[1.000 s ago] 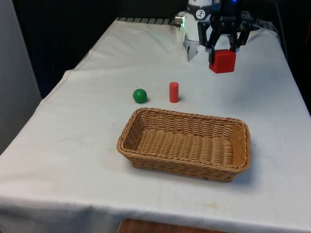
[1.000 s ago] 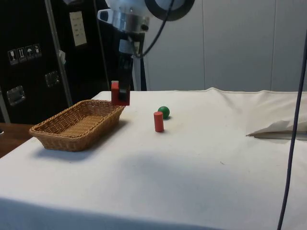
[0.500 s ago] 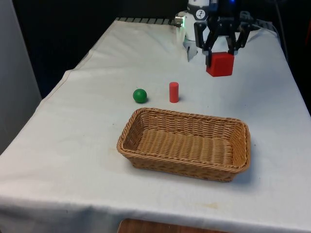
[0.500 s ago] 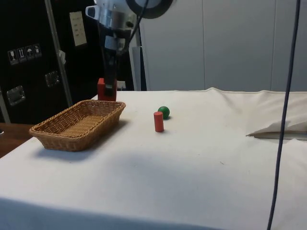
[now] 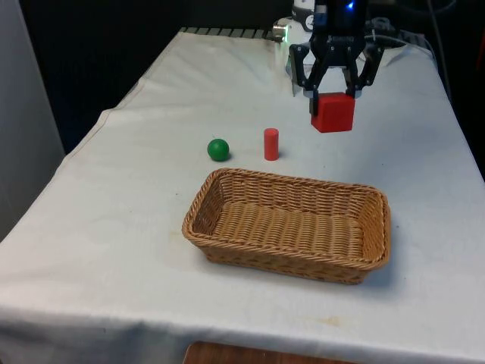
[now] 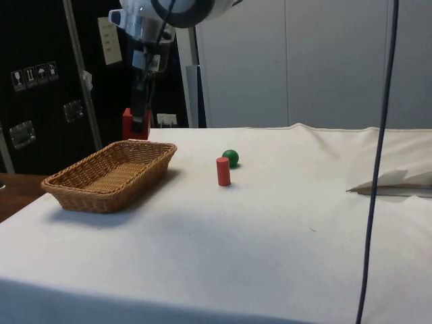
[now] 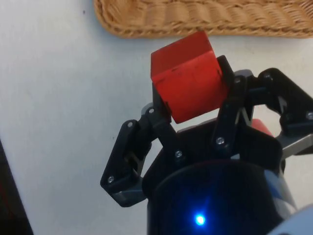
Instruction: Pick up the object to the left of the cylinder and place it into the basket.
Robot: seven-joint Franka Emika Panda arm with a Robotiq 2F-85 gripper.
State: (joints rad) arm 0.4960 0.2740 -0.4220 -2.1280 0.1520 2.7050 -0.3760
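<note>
Holding the red cube (image 5: 333,113) firmly between its fingers, the tool (image 5: 333,95) hangs above the table (image 5: 114,227) beyond the basket (image 5: 227,250), probably high enough to clear the rim, while the red cylinder (image 5: 271,144) and green ball (image 5: 218,149) stand aside.
</note>
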